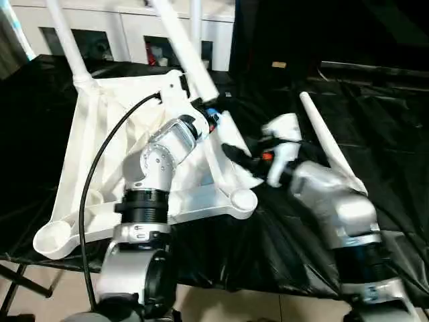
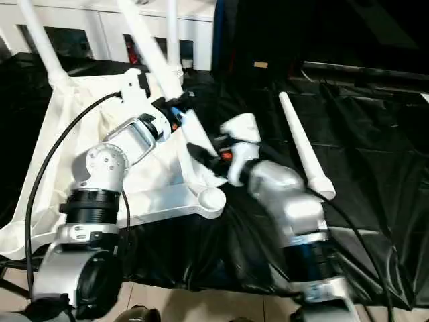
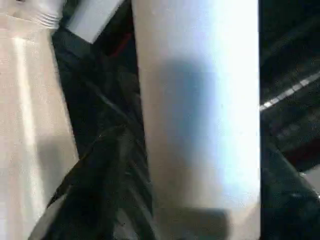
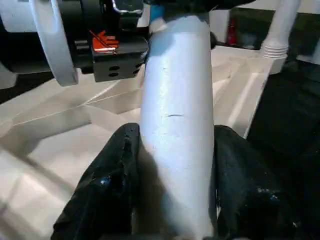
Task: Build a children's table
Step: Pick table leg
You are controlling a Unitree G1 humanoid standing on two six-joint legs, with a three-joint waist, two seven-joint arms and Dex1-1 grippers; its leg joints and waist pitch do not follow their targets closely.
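Step in hand: fitting a leg into the upturned table top (image 1: 100, 174), which lies ribs-up on the black-draped table (image 1: 375, 121). Two legs already stand in the top's far corner sockets; the near right socket (image 1: 242, 199) is empty. A third leg (image 4: 175, 130) slants over the top's right edge. The right gripper (image 4: 172, 200) is clamped on this leg, one black finger on each side. The left gripper (image 1: 201, 114) is at the same leg, higher up; whether its fingers grip cannot be told. A fourth leg (image 1: 328, 144) lies loose on the drape, right of the top. Next move, as judged: align the held leg's end with a free socket and press it home.
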